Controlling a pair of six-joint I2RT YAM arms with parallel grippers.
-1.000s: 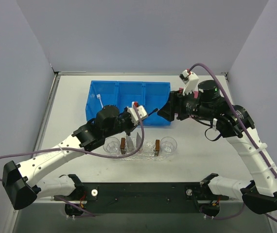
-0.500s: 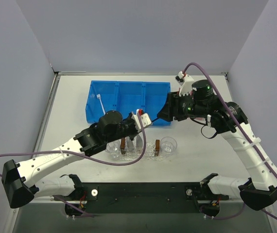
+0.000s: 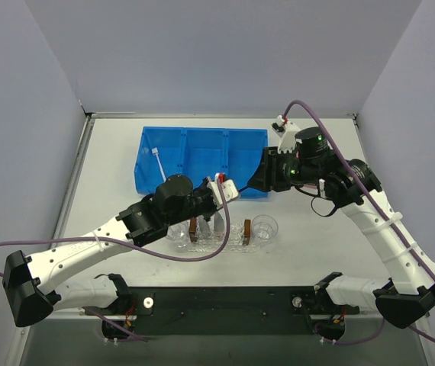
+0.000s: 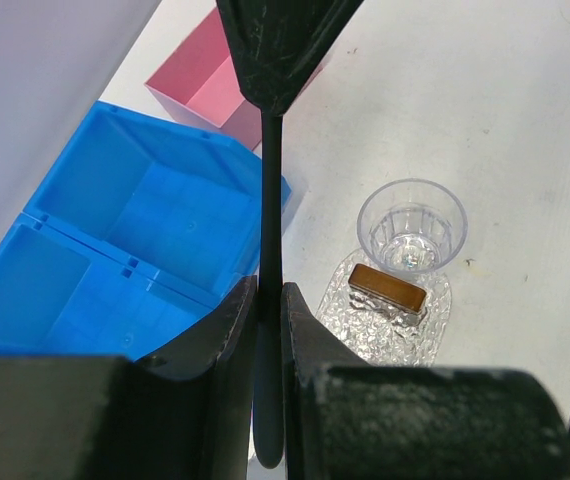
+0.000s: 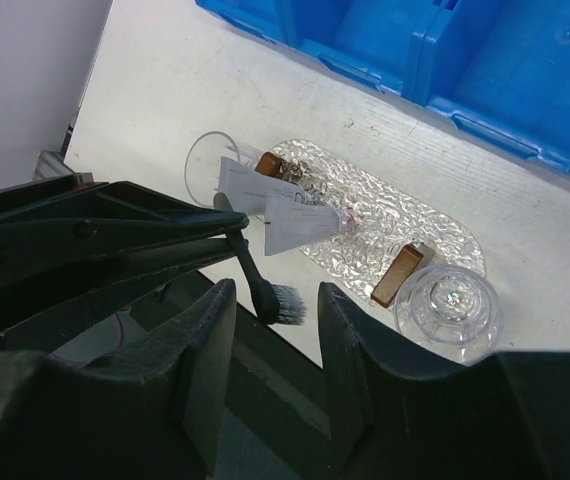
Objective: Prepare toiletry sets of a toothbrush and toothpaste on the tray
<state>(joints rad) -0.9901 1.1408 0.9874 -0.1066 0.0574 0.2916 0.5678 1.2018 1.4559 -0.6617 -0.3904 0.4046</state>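
Along the near edge both arm bases are bolted to the tabletop (image 3: 103, 168), which lies bare to the left and right of the tray (image 5: 395, 225); grey walls close in the left, right and far sides.

The clear glittery tray sits just beyond the bases, a clear cup at its left end (image 3: 177, 229) and another at its right end (image 3: 265, 226), with a brown block (image 3: 193, 227) beside the left cup and one (image 3: 246, 231) beside the right. Two silvery-white toothpaste tubes (image 5: 290, 222) rest on it near the left block.

Above the tray, the left gripper (image 4: 267, 292) is clamped tight on the handle of the slim black toothbrush (image 4: 268, 200), held in the air and pointing toward the right arm. The right gripper (image 5: 277, 290) straddles the bristled head, jaws partly apart, a gap on each side. A second ago the two grippers were farther apart and the right jaws were wider.

Beyond lies the blue bin (image 3: 206, 156), a white toothbrush (image 3: 159, 162) in its left compartment. A pink box (image 4: 215, 85) touches the bin's right end.
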